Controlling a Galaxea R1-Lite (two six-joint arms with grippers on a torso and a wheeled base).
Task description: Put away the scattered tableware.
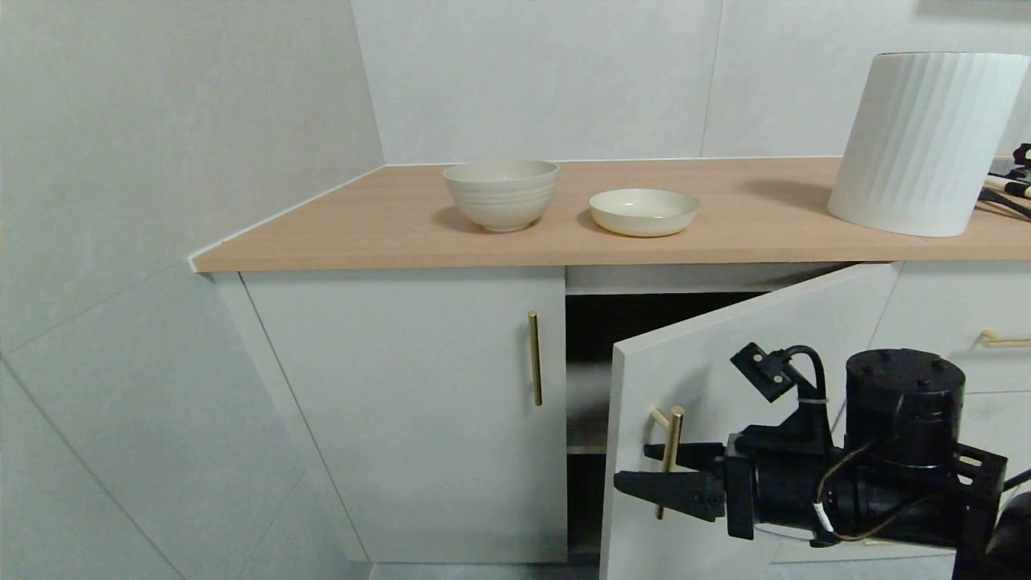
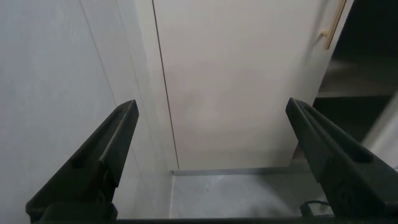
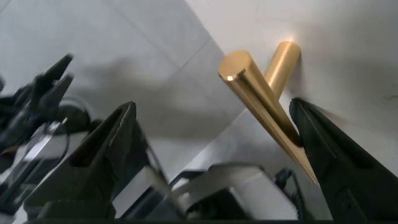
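Note:
A deep cream bowl point(image 1: 501, 193) and a shallow cream dish point(image 1: 643, 212) stand side by side on the wooden countertop point(image 1: 362, 234). Below them the right cabinet door point(image 1: 725, 338) hangs partly open. My right gripper point(image 1: 636, 467) is open at that door's brass handle point(image 1: 668, 451), one finger on each side of the bar. In the right wrist view the brass handle point(image 3: 255, 87) runs between the spread fingers of the right gripper point(image 3: 211, 124), close to one of them. My left gripper point(image 2: 211, 155) is open and holds nothing, low in front of the closed left door point(image 2: 236, 81).
A tall white ribbed container point(image 1: 926, 141) stands on the counter at the right, with dark utensils point(image 1: 1011, 181) behind it. The left door carries its own brass handle point(image 1: 535, 358). A tiled wall point(image 1: 121, 242) closes the left side. A shelf point(image 1: 586, 403) shows inside the dark cabinet opening.

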